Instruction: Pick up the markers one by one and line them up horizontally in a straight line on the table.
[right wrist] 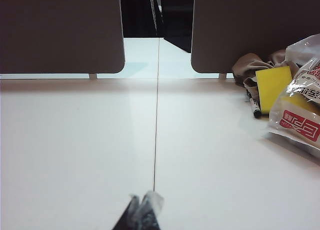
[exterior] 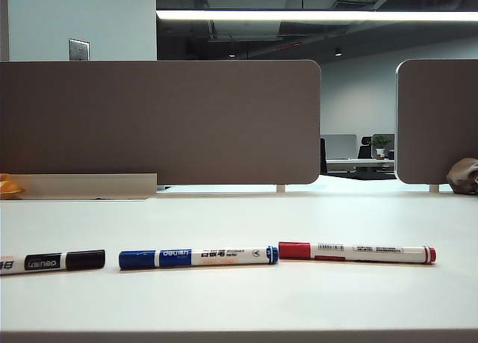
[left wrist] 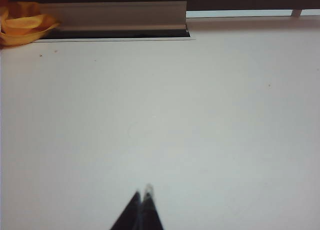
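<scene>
**Three markers in a row, both grippers pressed together**

From the front, three markers lie end to end along the near part of the table (exterior: 239,298). The black marker (exterior: 52,261) sits on the left, partly cut off by the picture's edge. The blue marker (exterior: 198,257) comes next, a small gap away. The red marker (exterior: 357,252) follows on the right, its cap almost touching the blue one's tail end. All three lie flat and roughly in one line, the red one a touch farther back. Brown-grey partition panels (exterior: 160,122) stand behind them. No arm shows in this view.

Over to the left wrist camera: the left gripper (left wrist: 142,197) hangs over bare tabletop, its dark fingertips pressed together with nothing between them. Something orange (left wrist: 22,22) sits near a grey cable tray (left wrist: 115,17) at the table's back edge.

Now the right wrist camera: the right gripper (right wrist: 142,202) also has its tips together, empty, over a seam in the tabletop. Off to one side lies a pile of plastic bags (right wrist: 297,104) with a yellow pad (right wrist: 272,87) and another small black pen (right wrist: 254,105).
</scene>
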